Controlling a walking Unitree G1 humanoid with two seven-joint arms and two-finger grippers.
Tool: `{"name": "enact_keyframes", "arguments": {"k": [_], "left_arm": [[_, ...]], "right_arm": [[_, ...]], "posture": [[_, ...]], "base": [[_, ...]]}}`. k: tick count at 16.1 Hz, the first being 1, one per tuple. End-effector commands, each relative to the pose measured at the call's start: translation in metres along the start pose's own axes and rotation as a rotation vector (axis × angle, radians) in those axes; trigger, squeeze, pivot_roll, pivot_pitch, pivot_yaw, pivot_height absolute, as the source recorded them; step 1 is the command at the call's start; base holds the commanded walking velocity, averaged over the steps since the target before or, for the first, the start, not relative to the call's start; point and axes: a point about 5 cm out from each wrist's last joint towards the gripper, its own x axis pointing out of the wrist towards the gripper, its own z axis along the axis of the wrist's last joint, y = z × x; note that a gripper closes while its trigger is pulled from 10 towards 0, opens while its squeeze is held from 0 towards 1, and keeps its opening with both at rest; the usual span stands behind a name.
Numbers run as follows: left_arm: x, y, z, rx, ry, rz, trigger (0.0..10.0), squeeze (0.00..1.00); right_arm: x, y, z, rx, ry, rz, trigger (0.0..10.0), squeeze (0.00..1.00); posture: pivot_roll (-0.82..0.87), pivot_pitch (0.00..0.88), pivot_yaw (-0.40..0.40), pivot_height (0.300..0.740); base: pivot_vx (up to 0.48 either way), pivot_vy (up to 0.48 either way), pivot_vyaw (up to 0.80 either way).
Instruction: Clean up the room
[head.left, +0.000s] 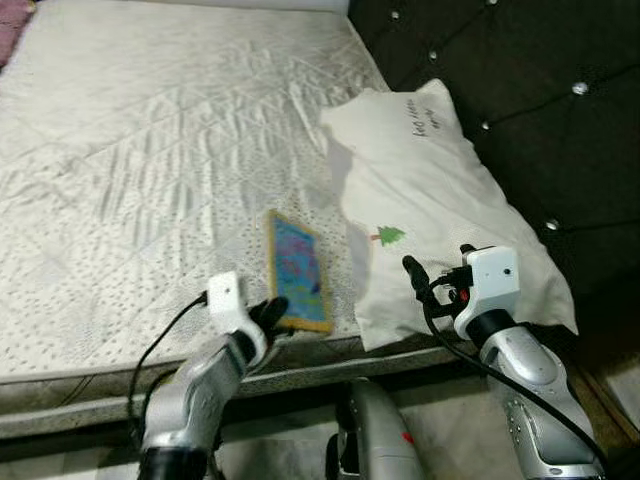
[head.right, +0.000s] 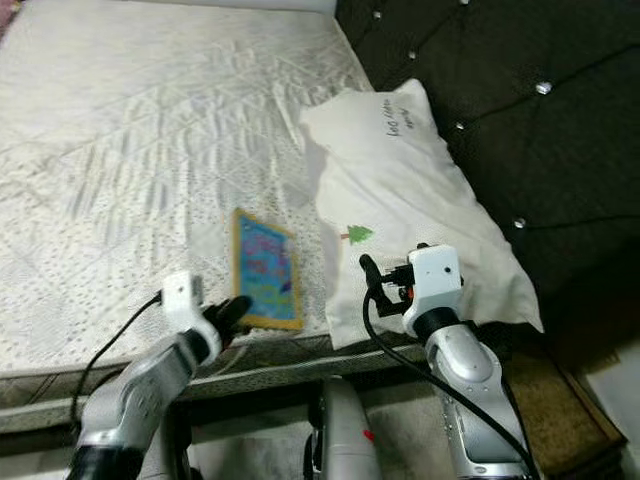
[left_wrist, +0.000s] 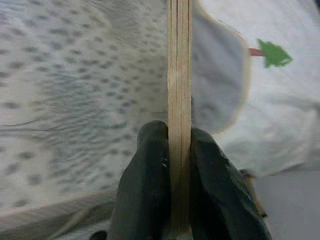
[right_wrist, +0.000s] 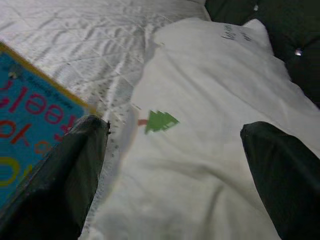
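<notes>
Left pincer (head.left: 272, 312) clamps book (head.left: 298, 270) edge (cover unseen edge-on).

The left arm reaches up from below to the near edge of the bed (head.left: 120, 200). Its left gripper (head.left: 272, 312) sits right at that edge, and its two black fingers (left_wrist: 145, 180) are squeezed tight on the thin edge of a book (head.left: 298, 272) (one finger on each side). The right arm bends up near the bed's near right corner. The right gripper (head.left: 418, 275) hangs there with its fingers (right_wrist: 60, 175) spread wide apart, touching nothing.
</notes>
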Motion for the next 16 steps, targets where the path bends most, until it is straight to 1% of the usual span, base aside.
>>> {"name": "enact_keyframes", "arguments": {"k": [1, 2, 4, 6, 7, 8, 9, 10, 12, 14, 16], "left_arm": [[0.004, -0.006, 0.005, -0.022, -0.012, -0.043, 10.0, 0.0], [0.007, -0.004, 0.004, -0.059, 0.01, -0.054, 10.0, 0.0], [0.009, 0.0, 0.001, -0.06, 0.039, -0.058, 10.0, 0.0], [0.015, 0.006, 0.001, -0.056, 0.06, -0.037, 10.0, 0.0], [0.018, 0.006, 0.0, -0.094, 0.07, -0.045, 10.0, 0.0], [0.022, 0.008, -0.003, -0.105, 0.091, -0.05, 10.0, 0.0], [0.023, 0.01, -0.004, -0.1, 0.093, -0.043, 10.0, 0.0], [0.024, 0.018, -0.007, -0.095, 0.104, -0.019, 10.0, 0.0], [0.024, 0.027, -0.007, -0.083, 0.103, 0.005, 10.0, 0.0], [0.028, 0.035, -0.001, -0.111, 0.081, 0.016, 10.0, 0.0], [0.031, 0.037, 0.002, -0.118, 0.074, 0.008, 10.0, 0.0]], "right_arm": [[-0.002, -0.003, 0.008, -0.035, -0.025, -0.012, 10.0, 0.0], [-0.002, 0.0, 0.008, -0.035, -0.03, -0.01, 10.0, 0.0], [-0.001, 0.002, 0.009, -0.034, -0.034, -0.011, 10.0, 0.0], [0.001, 0.004, 0.012, -0.045, -0.048, 0.002, 10.0, 0.0], [0.001, 0.004, 0.013, -0.052, -0.05, 0.007, 10.0, 0.0], [0.002, 0.003, 0.013, -0.059, -0.048, 0.008, 10.0, 0.0], [0.002, 0.003, 0.013, -0.065, -0.049, 0.01, 10.0, 0.0], [0.002, 0.003, 0.013, -0.074, -0.051, 0.012, 10.0, 0.0], [0.001, 0.004, 0.012, -0.075, -0.05, 0.01, 10.0, 0.0], [0.002, 0.006, 0.011, -0.085, -0.051, 0.026, 10.0, 0.0], [0.004, 0.008, 0.013, -0.102, -0.06, 0.044, 10.0, 0.0]], "posture": [[-0.22, 0.192, -0.129, 0.6], [-0.23, 0.19, -0.117, 0.6], [-0.23, 0.188, -0.115, 0.6], [-0.24, 0.192, -0.115, 0.6], [-0.24, 0.195, -0.119, 0.6], [-0.25, 0.197, -0.122, 0.6], [-0.25, 0.197, -0.122, 0.6], [-0.25, 0.19, -0.119, 0.6], [-0.25, 0.178, -0.124, 0.6], [-0.25, 0.169, -0.132, 0.6], [-0.26, 0.162, -0.137, 0.6]], "base": [[0.0, 0.0, 0.0], [0.0, 0.0, 0.0], [0.0, 0.0, 0.0], [0.0, 0.0, 0.0], [0.0, 0.0, 0.0], [0.0, 0.0, 0.0], [0.0, 0.0, 0.0], [0.0, 0.0, 0.0], [0.0, 0.0, 0.0], [0.0, 0.0, 0.0], [0.0, 0.0, 0.0]]}}
